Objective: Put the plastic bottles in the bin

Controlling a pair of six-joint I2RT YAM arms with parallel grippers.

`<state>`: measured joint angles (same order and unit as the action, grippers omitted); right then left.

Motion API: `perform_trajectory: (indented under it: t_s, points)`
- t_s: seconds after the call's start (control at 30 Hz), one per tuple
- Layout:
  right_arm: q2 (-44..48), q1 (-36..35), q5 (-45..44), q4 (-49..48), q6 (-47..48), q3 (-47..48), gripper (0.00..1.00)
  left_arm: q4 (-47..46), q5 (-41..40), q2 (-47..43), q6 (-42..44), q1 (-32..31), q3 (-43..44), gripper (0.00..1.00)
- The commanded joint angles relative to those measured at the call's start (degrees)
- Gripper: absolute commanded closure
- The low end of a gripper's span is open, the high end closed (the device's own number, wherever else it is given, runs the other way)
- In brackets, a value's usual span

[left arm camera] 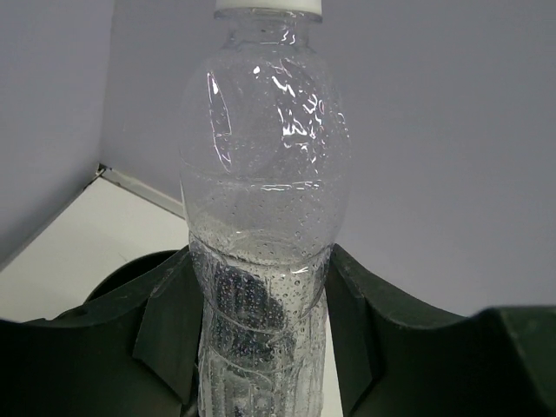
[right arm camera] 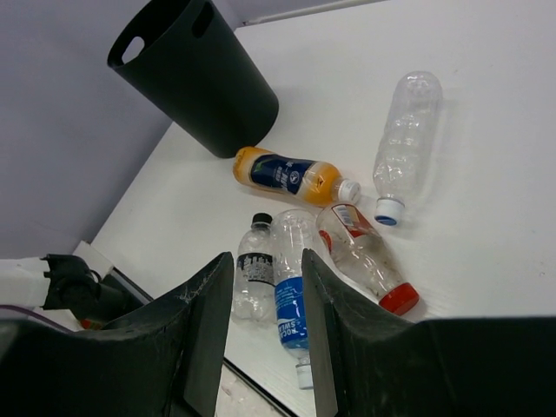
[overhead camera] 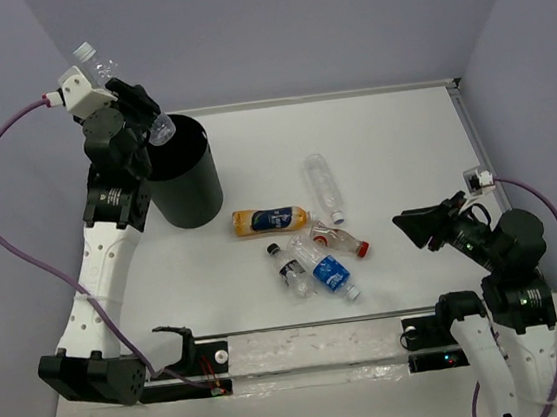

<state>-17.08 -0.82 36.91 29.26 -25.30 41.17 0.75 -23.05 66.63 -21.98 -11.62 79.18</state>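
Observation:
My left gripper [overhead camera: 136, 109] is shut on a clear white-capped plastic bottle [overhead camera: 99, 64], held tilted beside the rim of the black bin [overhead camera: 192, 193], cap pointing up and away. In the left wrist view the bottle [left arm camera: 265, 156] fills the gap between the fingers [left arm camera: 165, 321]. Several plastic bottles lie mid-table: an orange one [overhead camera: 270, 220], a clear one [overhead camera: 323, 185], a red-capped one [overhead camera: 340, 239], a blue-label one [overhead camera: 328, 271] and a black-capped one [overhead camera: 287, 266]. My right gripper [overhead camera: 413, 225] hovers to their right, open with nothing between its fingers.
The right wrist view looks down on the bin [right arm camera: 200, 78], the orange bottle [right arm camera: 291, 174], the clear bottle [right arm camera: 407, 139] and the other three past the fingers [right arm camera: 208, 321]. A rail [overhead camera: 304, 346] runs along the near table edge. Walls close the back and sides.

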Motion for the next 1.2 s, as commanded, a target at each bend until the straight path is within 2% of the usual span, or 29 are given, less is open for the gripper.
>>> perform_trajectory:
  t_s: [0.0, 0.2, 0.37, 0.43, 0.53, 0.57, 0.63, 0.67, 0.77, 0.83, 0.87, 1.0, 1.07, 1.13, 1.17]
  points:
    - [-0.2, -0.4, 2.1, -5.2, -0.6, -1.5, 0.57, -9.6, -2.2, 1.9, 3.8, 0.7, -2.5, 0.58]
    - [-1.6, -0.4, 4.0, -10.0, -3.3, -3.5, 0.57, -19.7, -3.9, 2.3, 6.2, 0.7, -12.0, 0.57]
    - [-4.3, -0.4, 5.0, -13.1, -4.3, -4.3, 0.57, -25.4, -5.6, 2.6, 7.0, 0.7, -17.5, 0.51]
    - [-5.1, -0.4, 4.5, -14.9, -4.9, -5.4, 0.57, -26.8, -5.1, 2.8, 6.9, 0.7, -19.0, 0.45]
    - [-7.4, -0.4, 4.7, -18.7, -6.8, -7.3, 0.57, -26.9, -4.9, 3.1, 6.2, 0.7, -20.0, 0.29]
    - [-8.3, -0.4, 4.6, -19.8, -7.1, -7.9, 0.57, -26.8, -4.8, 2.9, 6.2, 0.7, -20.2, 0.19]
    - [-11.5, -0.9, 3.8, -23.8, -8.0, -9.1, 0.56, -26.7, -4.6, 2.1, 6.2, 0.8, -20.7, 0.12]
    - [-12.9, -0.9, 3.4, -24.9, -8.0, -9.7, 0.55, -26.4, -3.6, 1.5, 6.1, 0.7, -20.8, 0.05]
    - [-19.4, -2.7, 0.8, -27.6, -6.5, -9.4, 0.48, -25.2, -0.5, -1.0, 5.9, 0.6, -20.6, 0.01]
    - [-23.7, -4.9, -2.3, -28.8, -5.5, -8.7, 0.35, -23.5, 1.7, -2.7, 5.5, 0.3, -19.4, 0.01]
    - [-25.1, -5.8, -3.8, -31.1, -4.9, -8.0, 0.25, -22.5, 2.0, -3.5, 5.3, 0.0, -18.9, 0.01]
    - [-35.1, -11.5, -10.7, -31.5, -1.6, -4.8, 0.11, -16.3, 7.4, -5.8, 1.2, -1.8, -16.2, 0.01]
    - [-43.2, -15.3, -15.8, -31.0, 1.2, -1.5, 0.08, -12.7, 10.6, -6.6, -0.3, -3.8, -15.5, 0.01]
    - [-51.0, -16.9, -20.2, -31.0, 3.8, 1.2, 0.06, -8.4, 12.1, -7.1, -0.9, -8.7, -14.7, 0.01]
    - [-51.0, -16.9, -21.5, -31.0, 4.6, 2.0, 0.05, -7.1, 12.8, -7.1, -1.4, -10.3, -14.6, 0.01]
